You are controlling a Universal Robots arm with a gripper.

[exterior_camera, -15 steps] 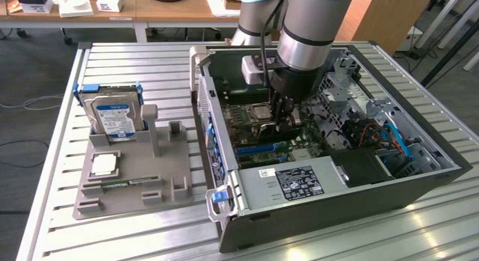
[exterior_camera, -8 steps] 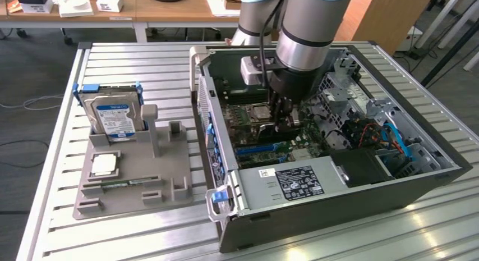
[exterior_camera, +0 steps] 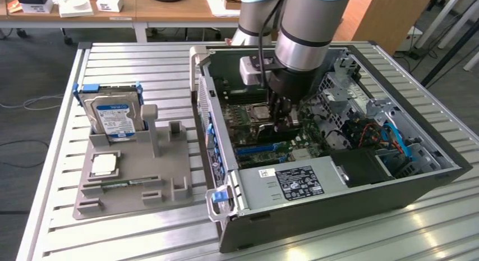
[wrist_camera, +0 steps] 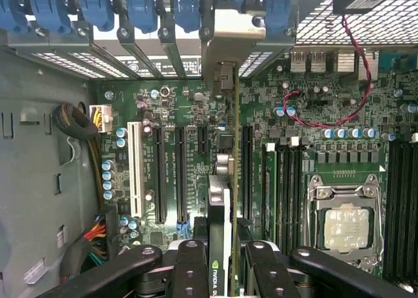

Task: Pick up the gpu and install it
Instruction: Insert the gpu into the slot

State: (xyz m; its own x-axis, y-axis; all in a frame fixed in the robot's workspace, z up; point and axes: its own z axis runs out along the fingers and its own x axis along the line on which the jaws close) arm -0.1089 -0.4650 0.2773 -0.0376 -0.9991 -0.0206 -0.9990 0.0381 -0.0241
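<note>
The gpu (wrist_camera: 224, 200) stands edge-on to the wrist view, a thin card with a green logo strip. Its greyish metal bracket (wrist_camera: 225, 46) reaches the row of rear slot openings. My gripper (wrist_camera: 224, 262) is shut on the card, one black finger (wrist_camera: 191, 265) on each side of it. In the exterior view my gripper (exterior_camera: 288, 116) is down inside the open computer case (exterior_camera: 337, 216), over the motherboard's expansion slots (exterior_camera: 262, 149). The card lines up with a slot between two long black slots (wrist_camera: 179, 174). Whether its edge sits in the slot I cannot tell.
A grey parts holder (exterior_camera: 127, 188) on the slatted table at the exterior view's left carries a silver hard drive (exterior_camera: 114, 116) and a CPU (exterior_camera: 105, 164). Inside the case are the power supply (exterior_camera: 295, 182), the CPU socket (wrist_camera: 343, 223) and red wires (wrist_camera: 313, 118).
</note>
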